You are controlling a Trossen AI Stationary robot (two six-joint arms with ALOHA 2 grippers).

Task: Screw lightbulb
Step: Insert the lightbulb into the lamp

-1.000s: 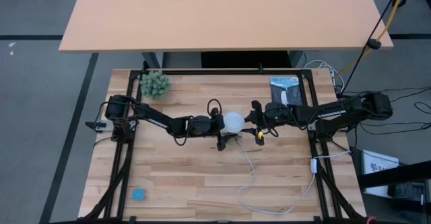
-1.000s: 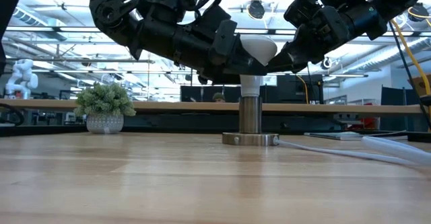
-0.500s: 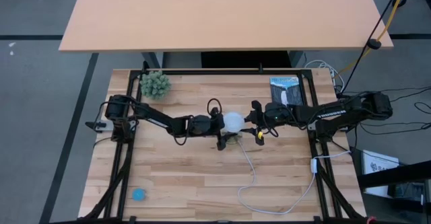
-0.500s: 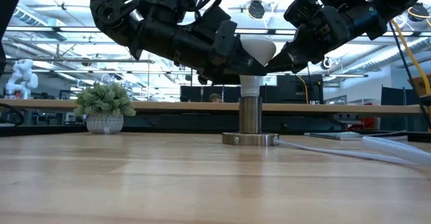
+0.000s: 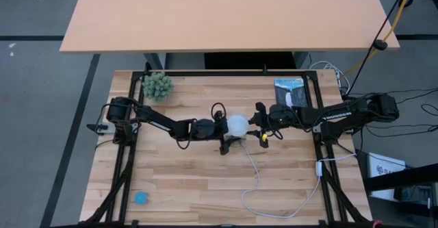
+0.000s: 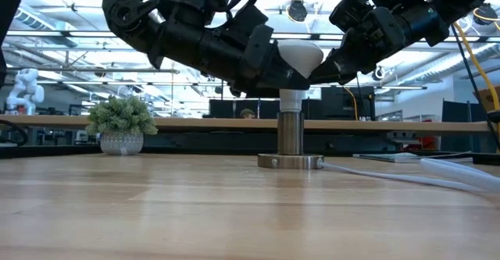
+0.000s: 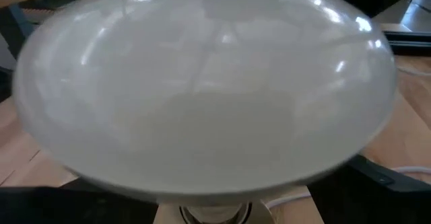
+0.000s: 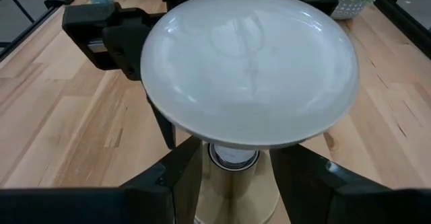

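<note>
The white lightbulb (image 5: 237, 124) stands upright with its pale neck (image 6: 291, 98) in the round metal socket (image 6: 291, 135), whose flat base (image 6: 291, 162) rests on the table's middle. My left gripper (image 5: 224, 127) reaches in from the table's left and is open around the bulb below its dome (image 6: 300, 54). My right gripper (image 5: 254, 129) reaches in from the right. It is open, with its fingertips to the right of the neck, under the dome. My left gripper holds its two fingers (image 8: 161, 126) open around the bulb just under the dome (image 7: 202, 183), coming in about level from the table's left. The bulb stands upright, its base in the socket. My right gripper's fingers stop to the right of the neck; I cannot tell whether they touch the bulb.
A white cord (image 5: 256, 180) runs from the socket toward the near right of the table. A small potted plant (image 5: 157, 85) stands at the far left, a dark booklet (image 5: 288, 90) at the far right, a blue object (image 5: 141, 198) at the near left.
</note>
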